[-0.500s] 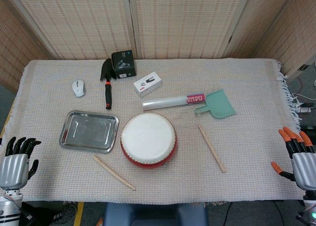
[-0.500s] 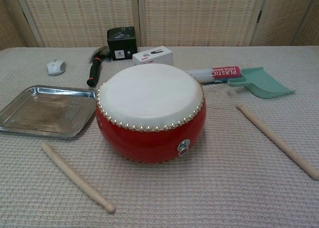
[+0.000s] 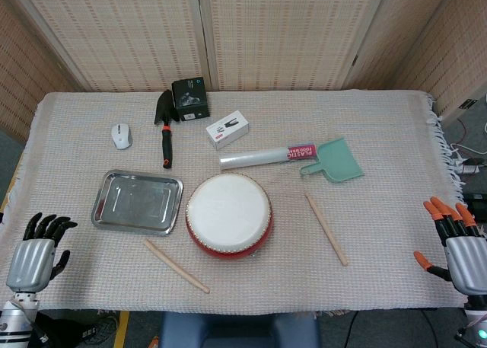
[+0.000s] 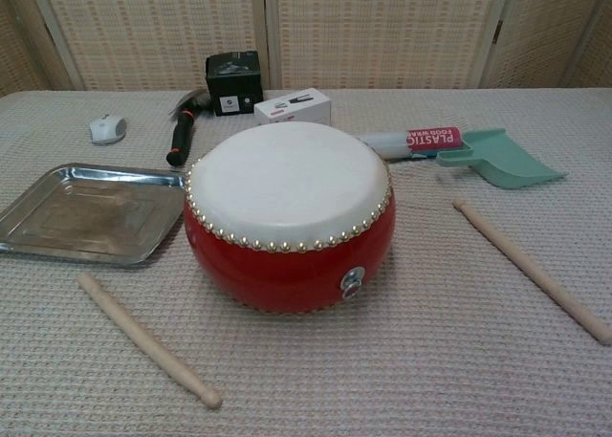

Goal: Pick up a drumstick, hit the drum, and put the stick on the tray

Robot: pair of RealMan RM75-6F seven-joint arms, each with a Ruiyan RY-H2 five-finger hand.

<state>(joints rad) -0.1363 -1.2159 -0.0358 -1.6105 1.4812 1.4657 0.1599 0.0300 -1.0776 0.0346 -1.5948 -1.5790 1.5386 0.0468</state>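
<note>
Left hand (image 3: 34,253): empty, fingers spread; it has edged inward from the table's corner over the last half second (the only real movement here).
Right hand (image 3: 454,240): empty, fingers apart, barely shifted.
Near drumstick (image 3: 176,266): lies ahead of the left hand, toward the drum (image 3: 228,213); untouched.
Second drumstick (image 3: 326,228): lies between drum and right hand.
Tray (image 3: 137,202): sits just beyond the near stick.
Judgement: the reach is only starting.
</note>
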